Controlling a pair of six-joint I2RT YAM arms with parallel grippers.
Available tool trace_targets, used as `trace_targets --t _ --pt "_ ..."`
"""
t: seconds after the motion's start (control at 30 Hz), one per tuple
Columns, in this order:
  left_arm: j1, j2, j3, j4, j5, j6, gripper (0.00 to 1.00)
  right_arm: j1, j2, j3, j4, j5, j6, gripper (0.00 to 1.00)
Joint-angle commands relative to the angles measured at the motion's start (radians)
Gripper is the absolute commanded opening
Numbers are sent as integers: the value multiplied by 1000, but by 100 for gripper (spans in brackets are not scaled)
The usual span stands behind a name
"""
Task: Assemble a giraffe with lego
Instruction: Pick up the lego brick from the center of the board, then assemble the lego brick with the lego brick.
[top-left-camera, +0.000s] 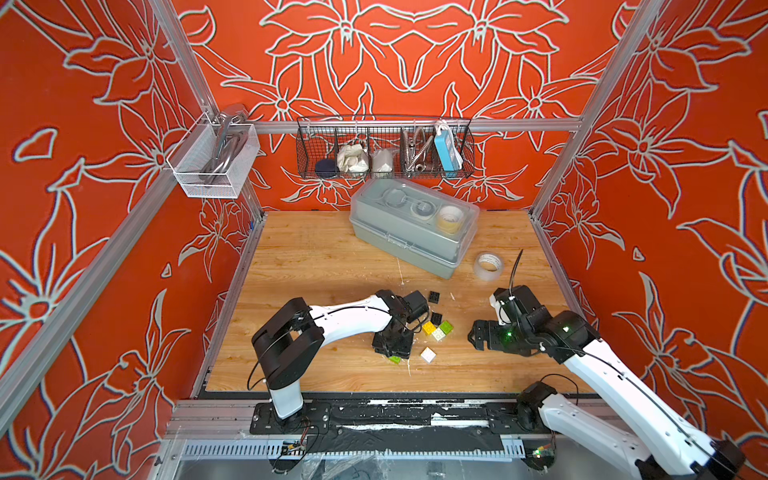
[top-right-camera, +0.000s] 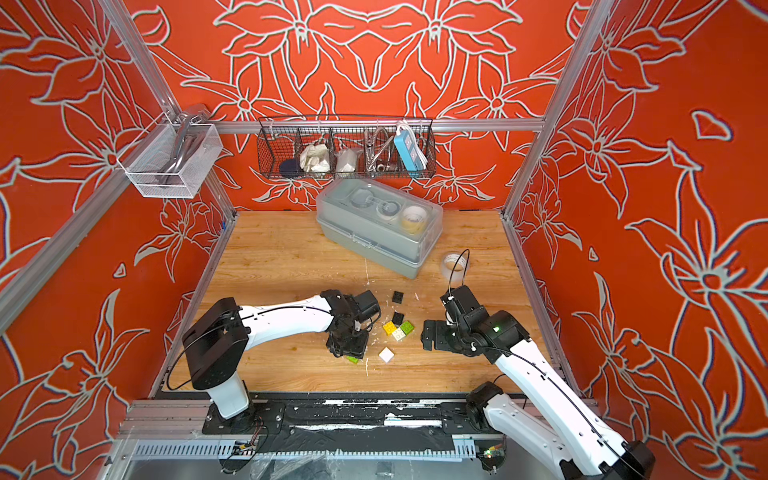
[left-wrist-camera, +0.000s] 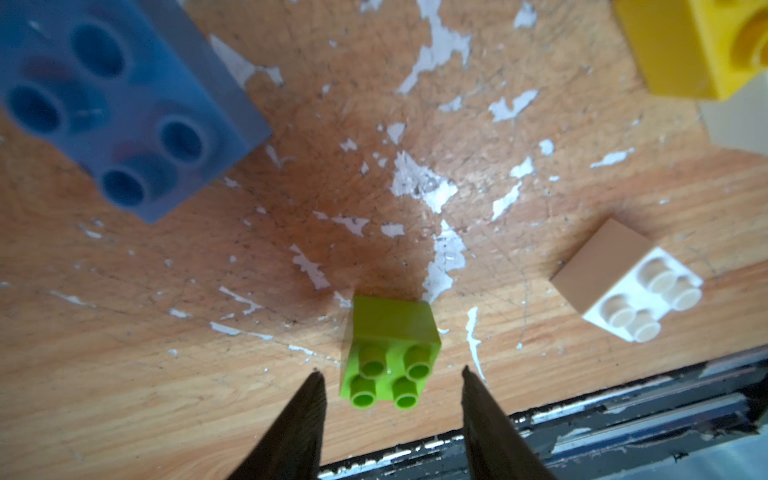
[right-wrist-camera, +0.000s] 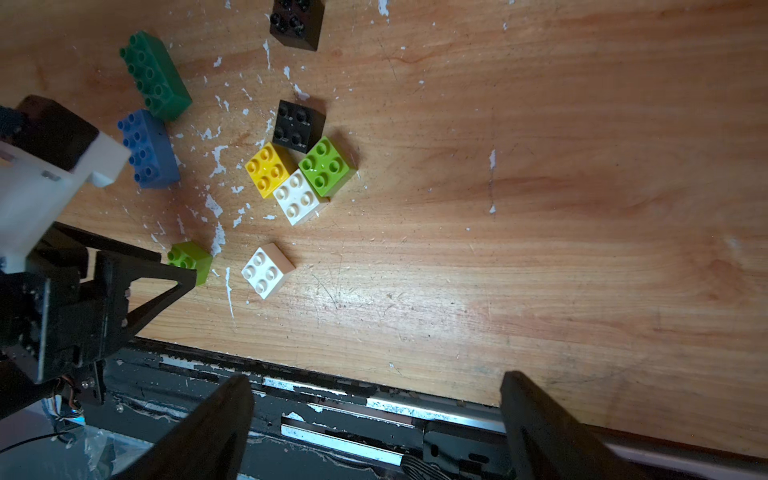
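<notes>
**STATUS.** There is no giraffe yet: no two bricks are joined in any view. The lego (right-wrist-camera: 297, 195), nine bricks, lies loose and studs up on the counter (right-wrist-camera: 540, 166). The left tool (left-wrist-camera: 391, 372) stands low over the lone lime brick (left-wrist-camera: 390, 349). Its jaws are narrow, with one fingertip at each side, a thin gap on both sides and no contact. The right tool (right-wrist-camera: 376, 380) hangs wide and empty above the counter.

**HAZARDS (judged)**

1. **Twist-out.** In the left wrist view the lone lime brick sits slightly skewed to the jaw line. Closing on its corners instead of its flat walls would likely rotate or eject it.
2. **Loss over the edge.** This brick lies near the front rail. If ejected, it could slide off the wood and out of easy reach.
3. **Shallow grip.** The fingertips taper to points. If they catch only the top rim or the studs, the brick may pivot on lifting.
4. **Collateral shift.** The loose white brick (right-wrist-camera: 266, 270) lies near. The blue brick (right-wrist-camera: 149, 149) and dark green brick (right-wrist-camera: 156, 77) lie beside the left arm's wrist. A sideways sweep could scatter them.
5. **Cluster disturbance.** The yellow brick (right-wrist-camera: 266, 170), clustered white brick (right-wrist-camera: 291, 203), clustered lime brick (right-wrist-camera: 328, 166) and black brick (right-wrist-camera: 297, 126) sit packed together. Pulling one out could drag its neighbours.
</notes>
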Motion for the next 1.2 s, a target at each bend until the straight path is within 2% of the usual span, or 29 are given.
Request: trace_targets --t 0.0,0.47,0.57,0.77,0.87,0.93,1.07,1.17 --pt "-8 27 -18 -4 11 9 50 -7 -20 -13 -19 11 2 97" --pt "-13 39 -44 13 -6 24 41 -15 -62 -31 -28 28 35 95" --pt "-13 35 -42 12 -9 30 33 -15 -70 -39 -30 29 41 95" --pt "-26 0 -13 -18 -20 49 25 -14 -84 -32 -51 45 46 90" --pt "-62 -7 46 -47 -31 89 19 -16 -98 -30 -63 54 52 89" --pt "-99 6 101 -66 -43 134 11 -17 -109 -38 -65 50 61 89" --pt "-151 62 210 -110 -63 236 8 -35 -139 -74 -50 8 88 89" --pt "-156 83 235 -111 -48 297 4 -53 -171 -92 -54 -12 102 89"
